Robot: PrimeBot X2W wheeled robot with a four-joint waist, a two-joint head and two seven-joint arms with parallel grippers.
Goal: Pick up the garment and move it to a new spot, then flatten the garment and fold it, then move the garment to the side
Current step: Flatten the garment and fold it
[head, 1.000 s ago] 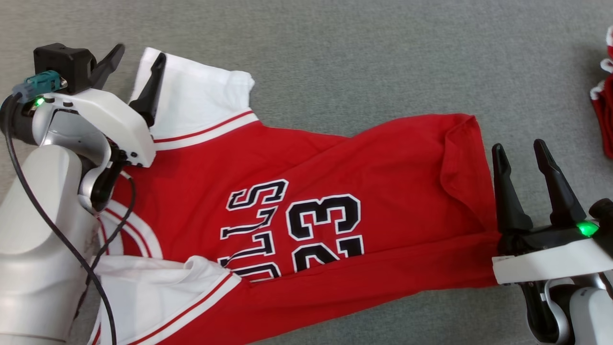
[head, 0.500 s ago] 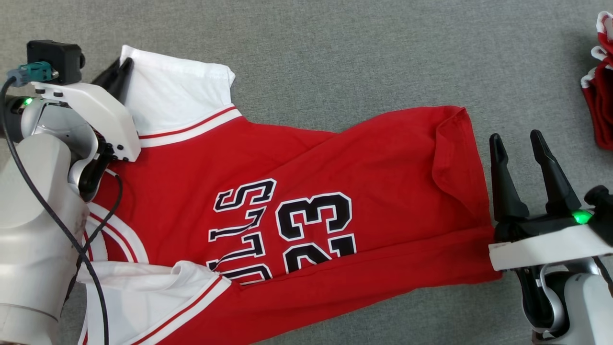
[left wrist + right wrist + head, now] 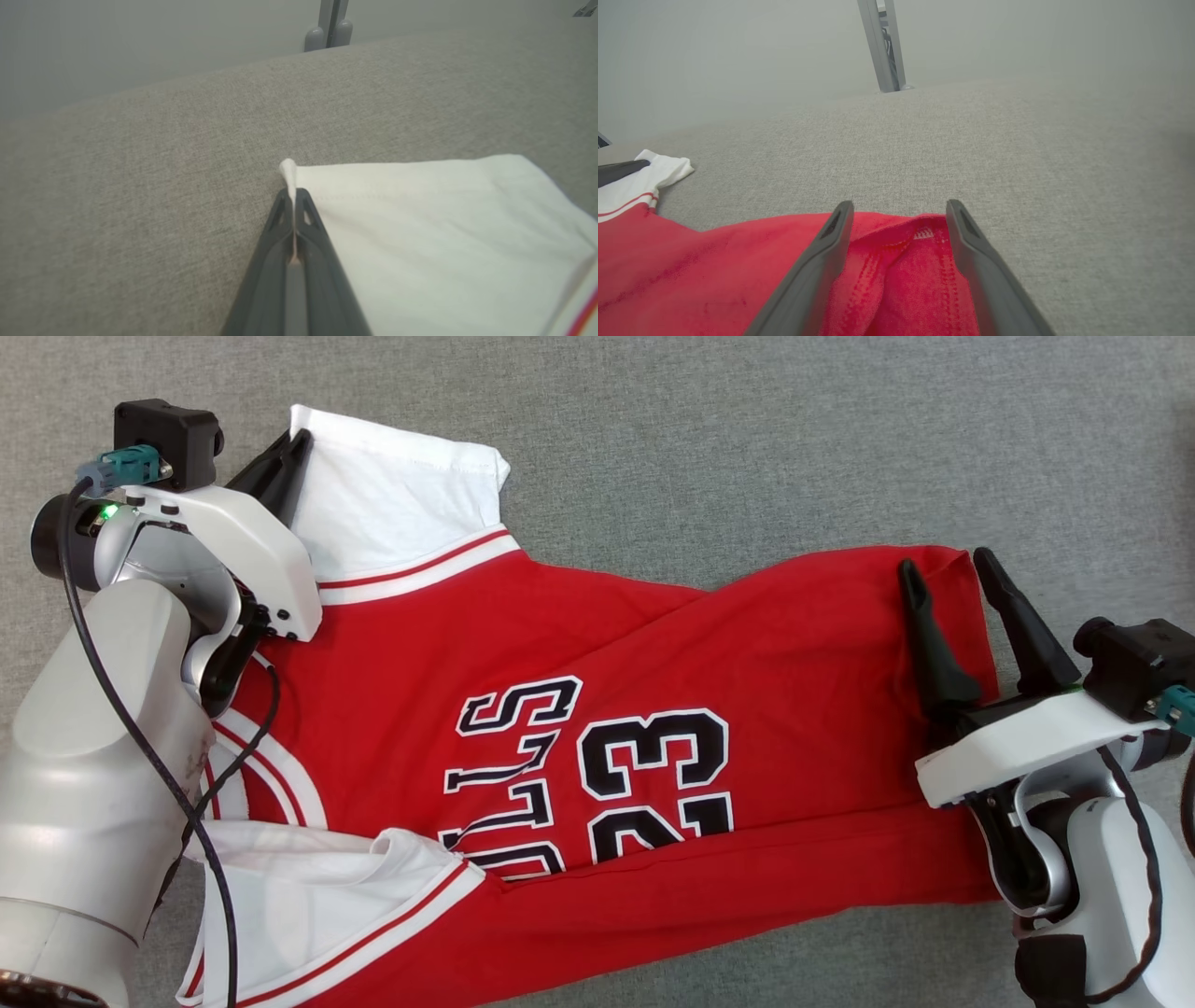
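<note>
A red short-sleeved jersey (image 3: 579,644) with striped trim, black white-edged lettering and the number 23 is spread lengthwise on a grey woven fabric surface (image 3: 747,448), neck end towards the robot's left and hem towards its right. The near long side is folded over, so that the lettering is partly covered. One white sleeve (image 3: 392,513) lies flat on the far side, well short of the surface's far edge as seen in the left wrist view; the other white sleeve (image 3: 308,887) is rumpled at the near side. The far sleeve's outer corner (image 3: 288,170) is pinched between the closed dark fingers of the left gripper (image 3: 295,439), and a small tuft of white cloth stands out past the tips. At the hem's far corner, where the red cloth (image 3: 901,275) is turned over, the right gripper (image 3: 943,560) is held with its jaws wide apart, one finger over the cloth and the other at its edge; nothing is clamped by it. A grey metal post (image 3: 883,46) is seen beyond the far edge
</note>
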